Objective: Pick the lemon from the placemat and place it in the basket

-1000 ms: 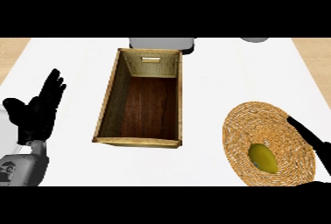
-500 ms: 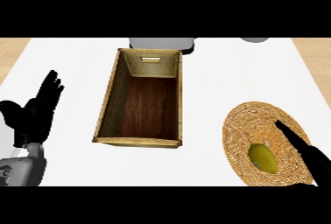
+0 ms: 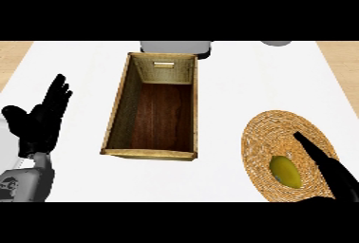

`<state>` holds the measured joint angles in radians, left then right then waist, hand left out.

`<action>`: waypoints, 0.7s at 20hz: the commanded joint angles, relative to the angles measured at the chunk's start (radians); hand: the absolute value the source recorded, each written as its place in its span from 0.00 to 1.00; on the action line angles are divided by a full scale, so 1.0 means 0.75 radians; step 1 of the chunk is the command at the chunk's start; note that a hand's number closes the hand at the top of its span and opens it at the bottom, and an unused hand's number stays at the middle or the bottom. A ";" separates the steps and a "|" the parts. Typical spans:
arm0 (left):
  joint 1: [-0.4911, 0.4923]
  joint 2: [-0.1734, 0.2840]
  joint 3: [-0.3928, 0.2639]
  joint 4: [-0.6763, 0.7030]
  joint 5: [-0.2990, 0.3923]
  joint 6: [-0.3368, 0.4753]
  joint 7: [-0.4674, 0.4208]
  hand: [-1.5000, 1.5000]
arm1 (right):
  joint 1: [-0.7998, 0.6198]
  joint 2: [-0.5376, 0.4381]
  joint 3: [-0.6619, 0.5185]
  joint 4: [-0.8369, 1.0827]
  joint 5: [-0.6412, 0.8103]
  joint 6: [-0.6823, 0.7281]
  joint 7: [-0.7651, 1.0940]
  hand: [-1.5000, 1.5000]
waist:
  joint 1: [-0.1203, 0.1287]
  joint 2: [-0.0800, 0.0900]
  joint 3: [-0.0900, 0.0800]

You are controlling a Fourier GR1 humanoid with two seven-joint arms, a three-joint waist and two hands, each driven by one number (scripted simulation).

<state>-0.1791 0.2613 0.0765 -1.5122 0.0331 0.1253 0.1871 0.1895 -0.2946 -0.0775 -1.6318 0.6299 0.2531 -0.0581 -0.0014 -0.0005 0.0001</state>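
A: What do we have in the head view, our 1 view of the counter?

B: We look steeply down. A long wooden basket (image 3: 151, 114) sits left of centre with nothing in it. At lower right lies a round woven placemat (image 3: 288, 154), and the lemon (image 3: 285, 171) rests on its lower half, well apart from the basket.

A: Where are our hands?

B: Our right hand (image 3: 329, 168) comes in from the lower right corner. 1 straight finger lies just beside the lemon on its right, pointing up across the mat. We see fingers extended, not curled, and nothing is clamped; we cannot tell whether that finger touches the fruit. Our left hand (image 3: 38, 118) rests at the left edge, fingers up and spread, holding nothing.

A: What has changed?

B: A second ago our right hand sat at the mat's right rim. It has since slid inward and lower, drawing in beside the lemon. The lemon, mat and basket have not moved, and our left hand has barely shifted.

A: Meaning?

B: We judge this the approach step. The pick has not begun; next the fingers must close round the lemon before any carry left to the basket.
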 commanded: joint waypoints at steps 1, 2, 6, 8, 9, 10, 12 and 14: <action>-0.009 -0.029 0.011 0.072 -0.030 -0.026 -0.060 0.50 | -0.041 0.020 -0.017 -0.060 0.018 0.045 0.101 0.00 | -0.002 0.000 0.000; 0.044 0.019 0.061 -0.006 0.006 -0.069 -0.020 0.50 | 0.003 0.008 -0.020 -0.064 0.035 0.040 0.054 0.00 | 0.000 0.000 0.000; -0.015 -0.057 0.036 0.091 -0.054 -0.019 -0.108 0.50 | -0.101 0.055 0.006 0.135 0.111 -0.037 0.020 0.00 | 0.000 0.001 0.000; 0.005 -0.076 0.000 -0.002 -0.088 -0.002 -0.017 0.50 | -0.103 0.043 -0.007 0.201 0.120 -0.044 -0.034 0.00 | 0.001 0.000 0.000; -0.094 -0.045 0.050 0.105 -0.040 -0.052 -0.030 0.50 | -0.120 0.037 -0.012 0.183 0.112 -0.040 -0.052 0.00 | -0.002 0.001 0.000; -0.037 -0.044 0.092 0.241 -0.028 -0.071 -0.211 0.50 | -0.083 0.059 0.011 0.163 0.125 -0.056 -0.042 0.00 | -0.003 0.002 -0.001; -0.007 -0.079 0.040 0.042 -0.082 -0.031 -0.056 0.50 | -0.097 0.053 -0.013 0.144 0.121 -0.012 -0.028 0.00 | 0.000 0.000 0.000; -0.036 -0.079 0.043 0.033 -0.073 -0.031 0.017 0.50 | -0.070 0.065 0.015 0.142 0.173 -0.056 -0.033 0.00 | -0.001 0.000 0.000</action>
<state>-0.1956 0.2178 0.1091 -1.4747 -0.0125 0.0978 0.1621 0.1353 -0.2509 -0.0714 -1.5205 0.7309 0.2168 -0.0873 -0.0017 -0.0002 0.0001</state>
